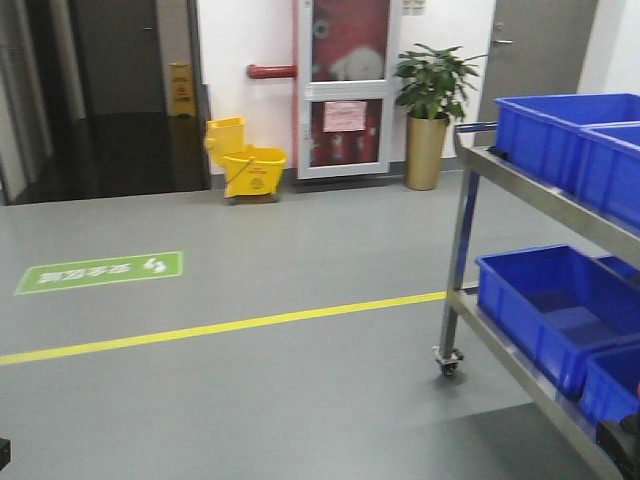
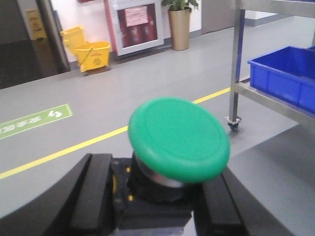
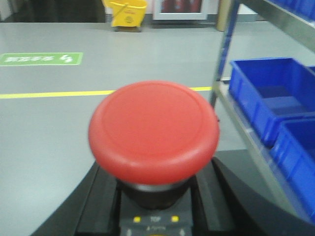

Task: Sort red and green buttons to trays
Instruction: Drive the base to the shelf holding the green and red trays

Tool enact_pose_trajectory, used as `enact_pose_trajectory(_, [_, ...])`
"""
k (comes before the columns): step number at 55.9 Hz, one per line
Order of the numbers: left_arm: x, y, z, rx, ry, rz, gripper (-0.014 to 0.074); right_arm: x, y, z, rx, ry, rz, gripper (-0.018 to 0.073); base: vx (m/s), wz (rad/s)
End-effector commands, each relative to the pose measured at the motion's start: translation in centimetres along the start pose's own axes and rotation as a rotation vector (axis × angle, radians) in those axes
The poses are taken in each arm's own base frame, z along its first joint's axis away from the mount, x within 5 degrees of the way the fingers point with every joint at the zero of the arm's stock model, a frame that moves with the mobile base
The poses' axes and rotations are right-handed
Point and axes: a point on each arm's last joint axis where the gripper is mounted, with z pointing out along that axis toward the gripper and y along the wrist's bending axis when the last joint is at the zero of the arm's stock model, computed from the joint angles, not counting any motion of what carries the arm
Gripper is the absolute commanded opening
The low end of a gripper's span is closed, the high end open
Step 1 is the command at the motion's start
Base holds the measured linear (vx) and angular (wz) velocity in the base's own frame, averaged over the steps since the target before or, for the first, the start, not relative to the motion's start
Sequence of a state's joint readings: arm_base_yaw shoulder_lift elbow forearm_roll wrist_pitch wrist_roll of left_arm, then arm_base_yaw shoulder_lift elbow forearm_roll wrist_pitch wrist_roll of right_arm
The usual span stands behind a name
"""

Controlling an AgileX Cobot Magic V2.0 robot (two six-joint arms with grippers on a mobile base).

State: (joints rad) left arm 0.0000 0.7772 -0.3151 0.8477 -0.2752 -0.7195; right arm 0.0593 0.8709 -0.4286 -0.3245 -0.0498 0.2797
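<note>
Over grey floor, flat-topped green button, domed red button

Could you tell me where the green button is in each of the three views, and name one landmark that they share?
Front: not in it.
Left wrist: the green button is in the centre foreground, its base between the left hand's fingers.
Right wrist: not in it; the red button fills the centre instead.
Shared landmark: the yellow mop bucket, in the upper part of all three views.
</note>
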Motion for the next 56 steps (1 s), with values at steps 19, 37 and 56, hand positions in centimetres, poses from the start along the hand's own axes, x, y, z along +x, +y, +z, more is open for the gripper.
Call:
enact_pose_trajectory(19, [-1.54,-0.28,-0.04,0.038,-0.085,-0.021,0.0000,-1.93,0.12,-0.28,-0.018,-0.118,-0.013,-0.0008,0.55,-0.68])
enact_pose_trajectory(37, [-1.54,-0.28,-0.04,0.038,-0.085,-0.021,0.0000,-1.93,0.12,-0.28,-0.018,-0.118,-0.013,-0.0008,0.44,-0.93])
enact_pose_trajectory(56, [-1.54,-0.28,-0.04,0.038,-0.085,-0.021,0.0000,-1.89,0.11,-0.28,-0.017,-0.113,-0.013,-0.0008,0.31,-0.86])
